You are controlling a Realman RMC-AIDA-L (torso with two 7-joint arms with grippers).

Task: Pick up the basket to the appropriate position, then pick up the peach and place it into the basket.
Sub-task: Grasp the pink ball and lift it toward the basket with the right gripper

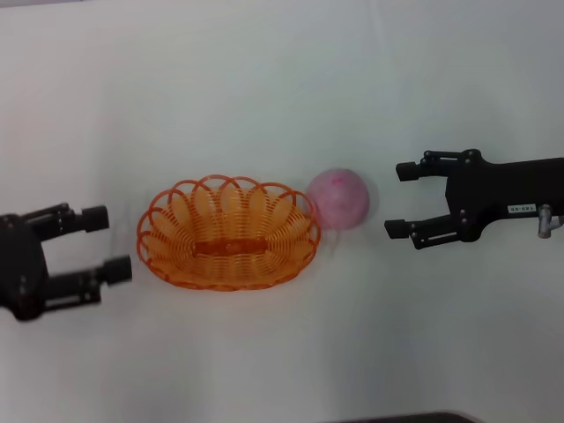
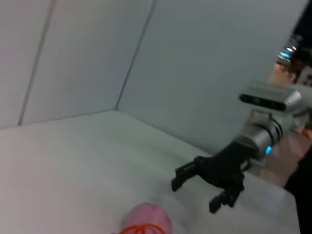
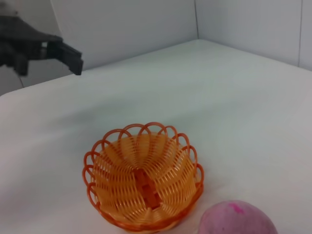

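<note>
The orange wire basket point(image 1: 227, 232) sits on the white table, empty, and shows in the right wrist view point(image 3: 144, 181) too. The pink peach point(image 1: 338, 197) lies on the table against the basket's right end; it also shows in the right wrist view point(image 3: 237, 219) and the left wrist view point(image 2: 146, 219). My left gripper point(image 1: 102, 245) is open and empty, just left of the basket. My right gripper point(image 1: 401, 200) is open and empty, just right of the peach, and is seen from the left wrist view point(image 2: 195, 191).
The white table point(image 1: 282, 88) runs to white walls point(image 3: 122, 24) at the back. A dark edge point(image 1: 405, 418) shows at the table's front.
</note>
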